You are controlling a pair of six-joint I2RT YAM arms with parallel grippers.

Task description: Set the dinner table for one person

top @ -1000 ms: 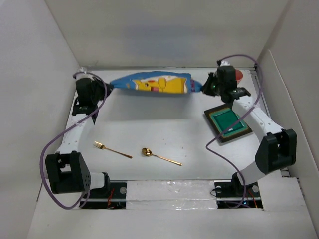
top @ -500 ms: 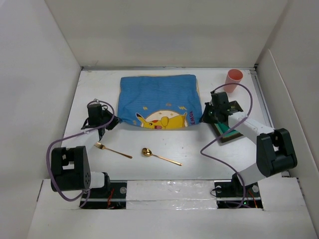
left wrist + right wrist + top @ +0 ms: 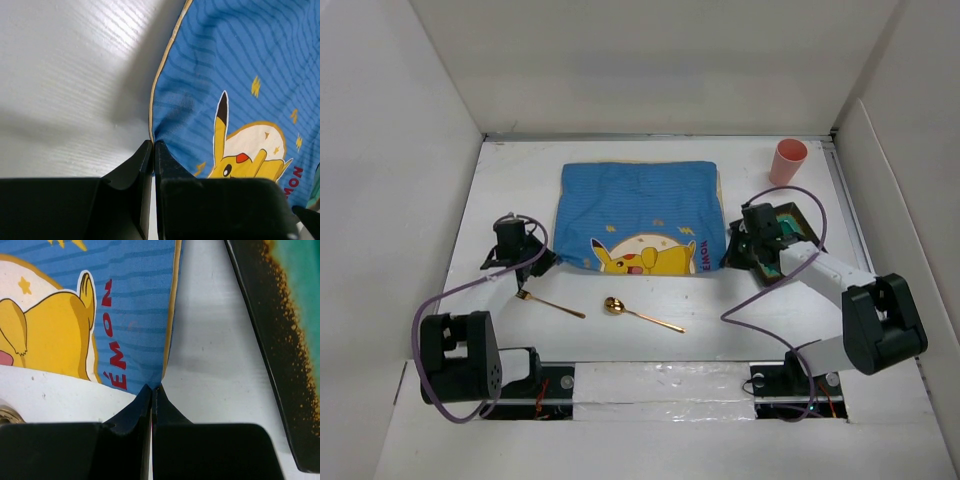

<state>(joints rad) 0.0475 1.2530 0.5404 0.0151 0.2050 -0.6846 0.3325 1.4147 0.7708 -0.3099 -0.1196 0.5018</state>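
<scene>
The left gripper [image 3: 153, 146] has its jaws pressed together on the near left corner of the blue striped cloth mat printed with a yellow cartoon creature [image 3: 235, 85], the fabric's tan edge running up and away from the pinch in the left wrist view; the right gripper [image 3: 152, 388] has its jaws likewise closed tight on the mat's [image 3: 100, 305] near right corner, just below the red lettering. In the overhead view the left gripper [image 3: 546, 262] sits left of centre and the right gripper [image 3: 728, 256] right of centre, with the mat [image 3: 640, 212] spread flat between them in the upper middle of the frame on the large plain white counter [image 3: 620, 300], walled in white on three sides. Just right of the right gripper lies a dark-framed square tray with a green inner face [image 3: 790, 238], partly covered by the arm; its dark speckled rim [image 3: 260, 335] fills the right side of the right wrist view. A pink plastic cup [image 3: 787, 161] stands upright in the upper right corner. Below the mat, towards the lower middle of the frame, a gold metal fork [image 3: 548, 302] lies left of a gold metal spoon [image 3: 640, 313], both apart from the cloth
</scene>
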